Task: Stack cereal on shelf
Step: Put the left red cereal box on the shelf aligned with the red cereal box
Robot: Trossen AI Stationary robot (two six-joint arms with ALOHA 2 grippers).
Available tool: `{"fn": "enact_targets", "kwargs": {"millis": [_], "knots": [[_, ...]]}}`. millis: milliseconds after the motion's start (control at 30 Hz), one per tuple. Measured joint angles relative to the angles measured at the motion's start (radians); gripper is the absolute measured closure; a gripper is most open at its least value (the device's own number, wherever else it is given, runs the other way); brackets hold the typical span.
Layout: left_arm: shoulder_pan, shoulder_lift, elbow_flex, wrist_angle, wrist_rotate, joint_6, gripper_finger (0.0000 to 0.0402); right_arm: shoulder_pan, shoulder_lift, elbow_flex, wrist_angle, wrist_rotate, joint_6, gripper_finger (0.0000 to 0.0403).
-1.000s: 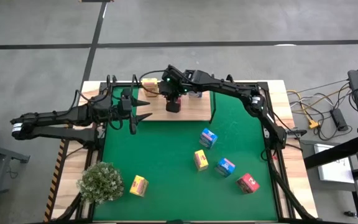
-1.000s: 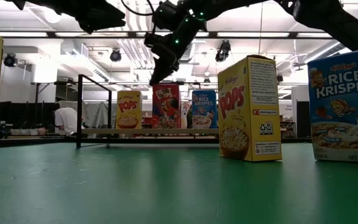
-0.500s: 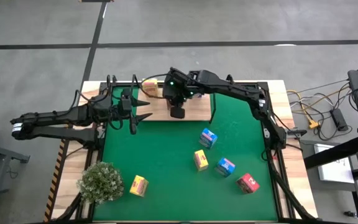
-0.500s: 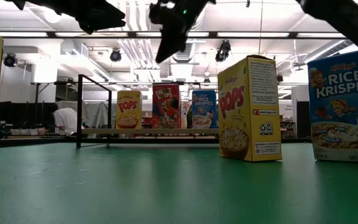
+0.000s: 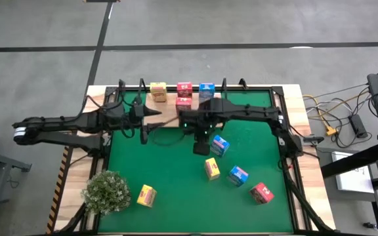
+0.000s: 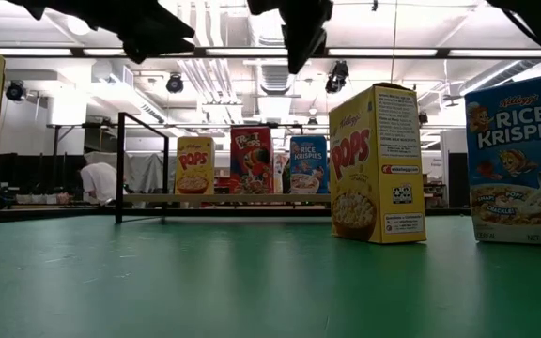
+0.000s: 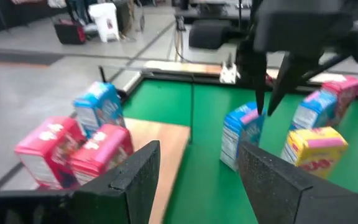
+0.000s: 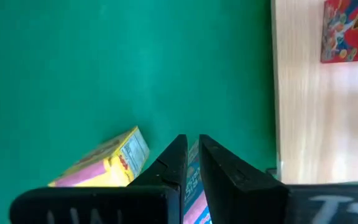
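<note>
From overhead, my dark right arm covers only the near right part of the flat light wooden shelf [image 5: 170, 113]; I make out a yellow carton [image 5: 157, 92], two pink-red printed cartons [image 5: 184, 94] one behind the other, and a blue carton [image 5: 206, 90] in a row along its far edge. The level camera cuts both arms off at the top.

My right tool [image 5: 201, 145] hangs over the large green mat [image 5: 169, 170], off the shelf's near edge, its fingers [image 8: 178, 163] nearly touching each other and gripping nothing. A blue cereal carton [image 5: 220, 145] lies just beside it, a yellow one [image 5: 212, 168] near. Another blue carton [image 5: 238, 176], a pink-red one [image 5: 262, 193] and a yellow one [image 5: 146, 195] lie farther off, the last near the bushy pale green plant [image 5: 107, 191].

My left tool [image 5: 151, 117] waits beside the shelf's left end, fingers [image 7: 135, 180] spread and empty.
</note>
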Motion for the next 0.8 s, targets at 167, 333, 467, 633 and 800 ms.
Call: {"fn": "enact_targets", "kwargs": {"millis": [167,333,467,633,800], "knots": [[-0.019,0.054,-0.004,0.002,0.001,-0.037,0.0205,0.065,-0.003,-0.013,0.012,0.153,-0.026,0.0372],[-0.02,0.099,-0.004,0.006,-0.001,-0.04,0.0205,0.071,-0.017,-0.091,0.092,0.211,-0.1,0.0372],[-0.02,0.133,0.002,0.013,-0.003,-0.036,0.0205,0.034,-0.072,-0.204,0.161,0.211,-0.151,0.0372],[-0.019,0.177,0.003,0.017,-0.053,-0.016,0.0205,-0.021,-0.183,-0.442,0.461,0.214,-0.222,0.0372],[-0.019,0.21,0.004,0.005,-0.055,-0.003,0.0205,-0.079,-0.301,-0.727,0.869,0.21,-0.273,0.0372]]}}
